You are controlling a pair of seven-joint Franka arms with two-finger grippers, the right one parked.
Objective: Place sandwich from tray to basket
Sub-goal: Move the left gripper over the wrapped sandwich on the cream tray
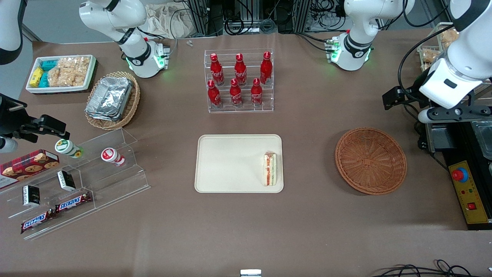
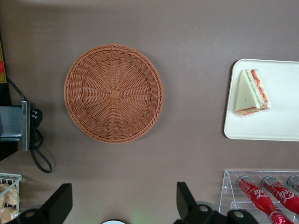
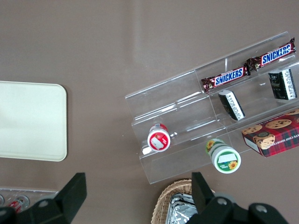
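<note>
You're looking at a robotics lab: two white robot arms (image 1: 361, 34) stand along the far edge of the tabletop (image 1: 307, 234), with black cables (image 1: 419, 271) coiled near the front camera. Toward the working arm's end, its pincer (image 1: 393, 99) hangs above the tabletop, fingers apart, farther from that camera than the wicker basket (image 1: 371, 161). Soda bottles (image 1: 266, 68) and chocolate bars (image 1: 73, 202) on clear racks (image 1: 111, 179) give you a mock-shop look.

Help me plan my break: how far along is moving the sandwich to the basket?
Done: no transfer step visible; the wedge-shaped, white-bread sandwich lies on the white rectangular tray. In hand: nothing; the left arm's black gripper hangs farther from the front camera than the round brown wicker basket, jaws open. Left: grasping, carrying and placing the sandwich.
</note>
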